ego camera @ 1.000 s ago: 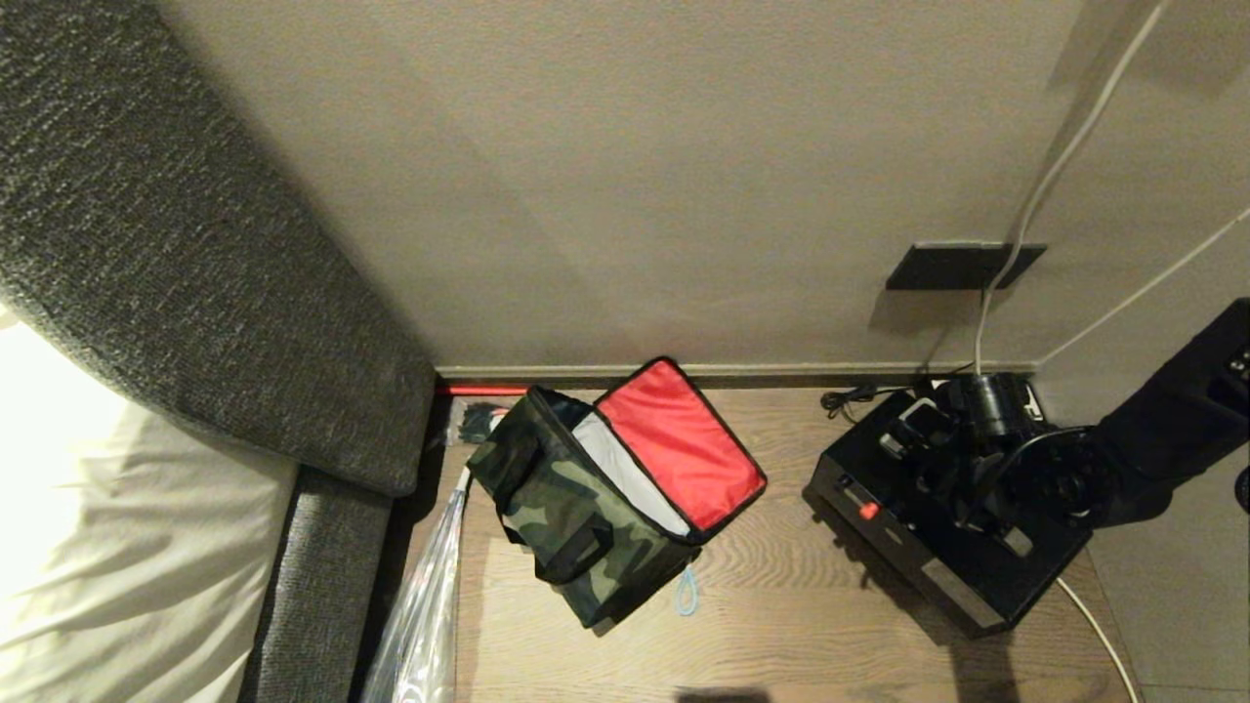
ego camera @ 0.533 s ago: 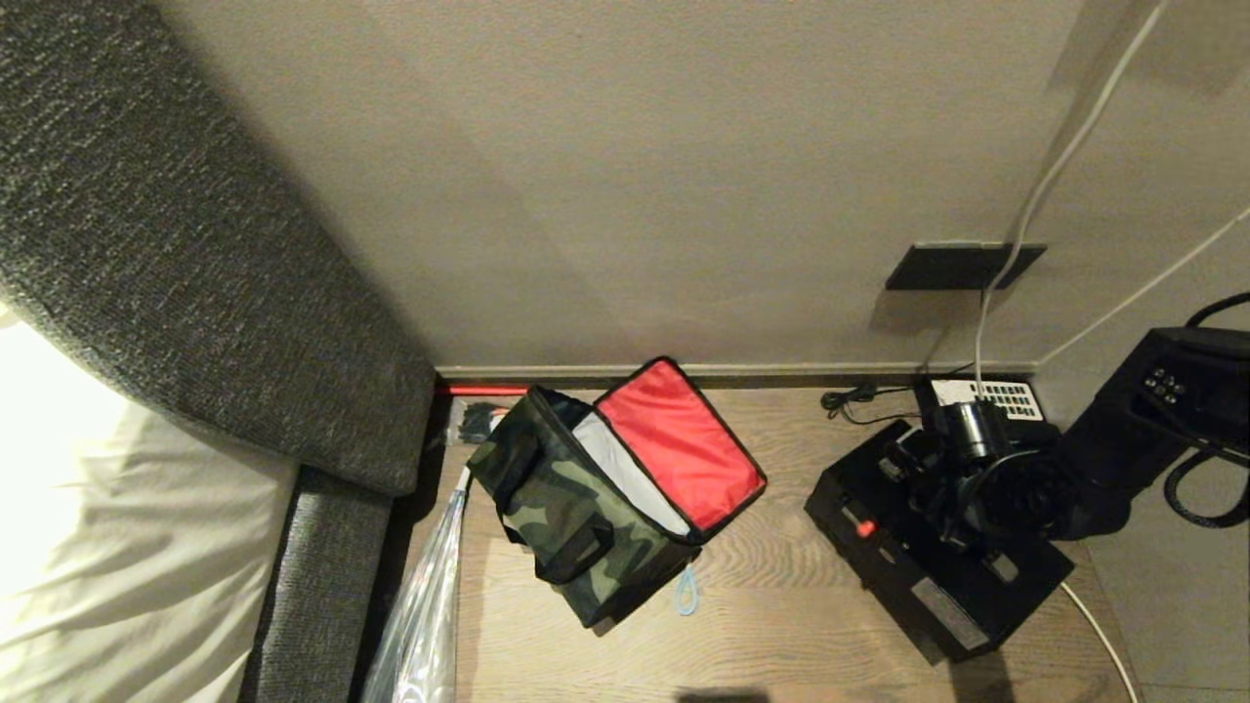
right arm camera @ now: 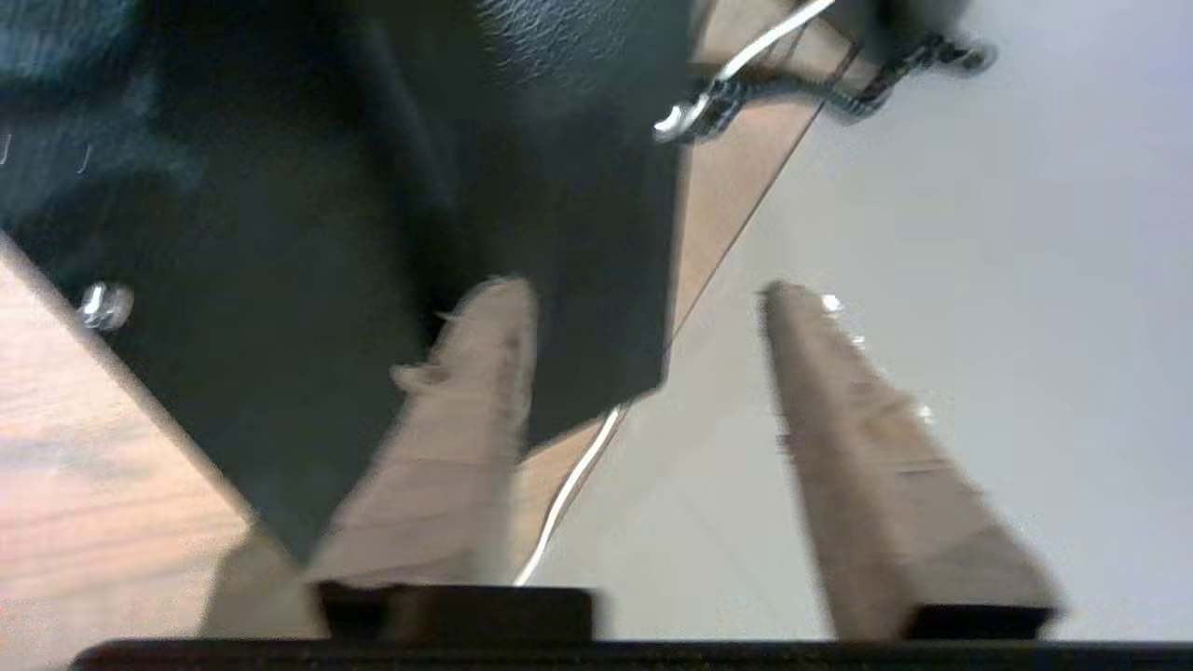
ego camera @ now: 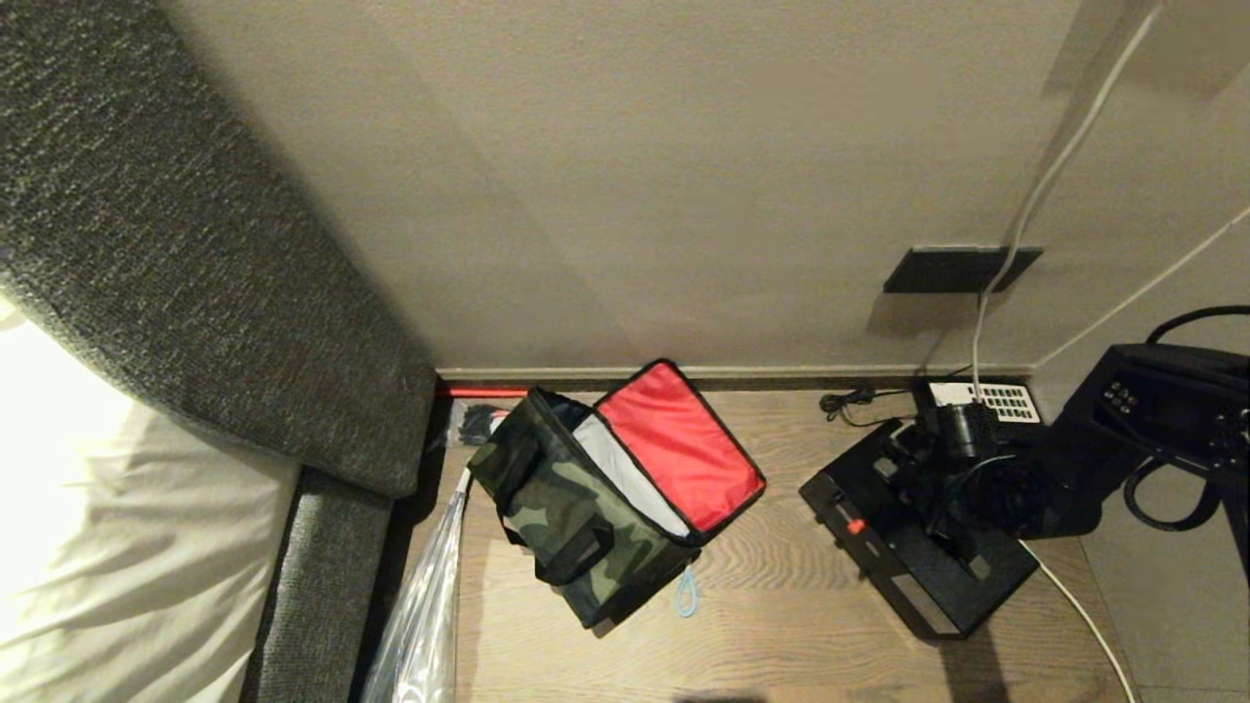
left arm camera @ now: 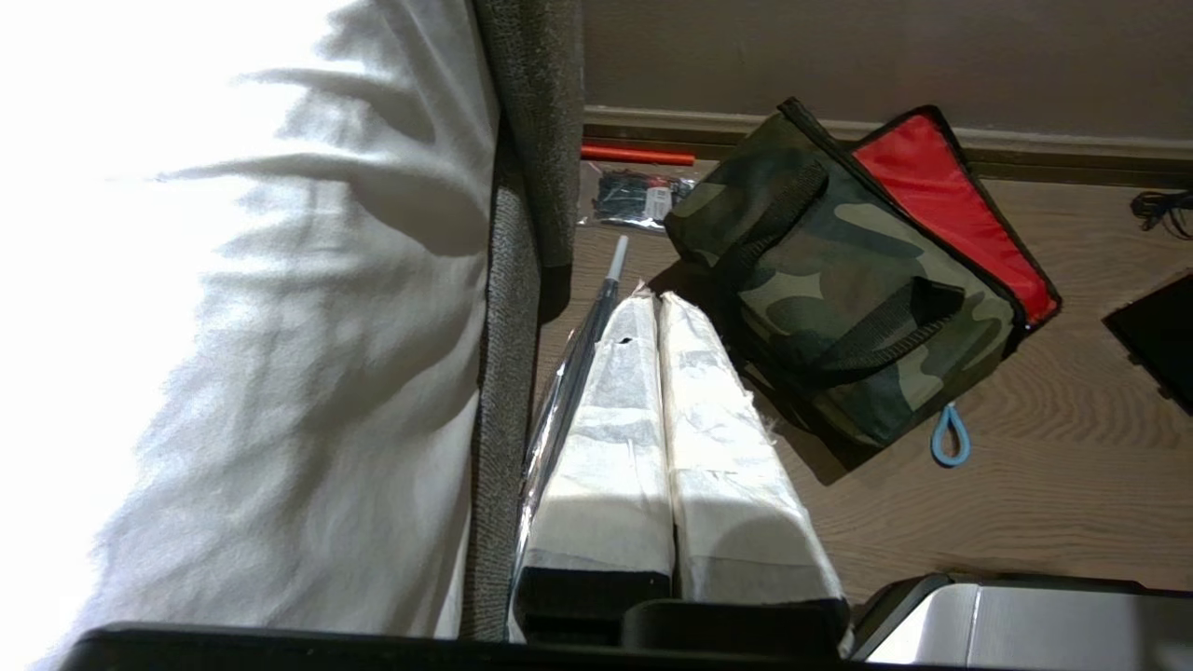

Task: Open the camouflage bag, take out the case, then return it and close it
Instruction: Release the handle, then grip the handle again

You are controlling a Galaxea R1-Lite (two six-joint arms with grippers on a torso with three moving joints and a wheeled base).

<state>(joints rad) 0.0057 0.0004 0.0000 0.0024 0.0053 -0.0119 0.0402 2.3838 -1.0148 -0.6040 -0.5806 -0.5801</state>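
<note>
The camouflage bag (ego camera: 586, 503) stands on the wooden floor (ego camera: 771, 605) by the wall, its red-lined lid (ego camera: 679, 444) flipped open. The black case (ego camera: 903, 547) lies flat on the floor well to its right, out of the bag. The right end effector (right arm camera: 643, 373) sits over the case's far end, fingers (right arm camera: 466, 410) spread apart, gripping nothing. The left end effector (left arm camera: 666, 438) hangs beside the bed (left arm camera: 233, 326), its fingers pressed together. A telephone (ego camera: 981, 398) rests against the wall behind the case.
</note>
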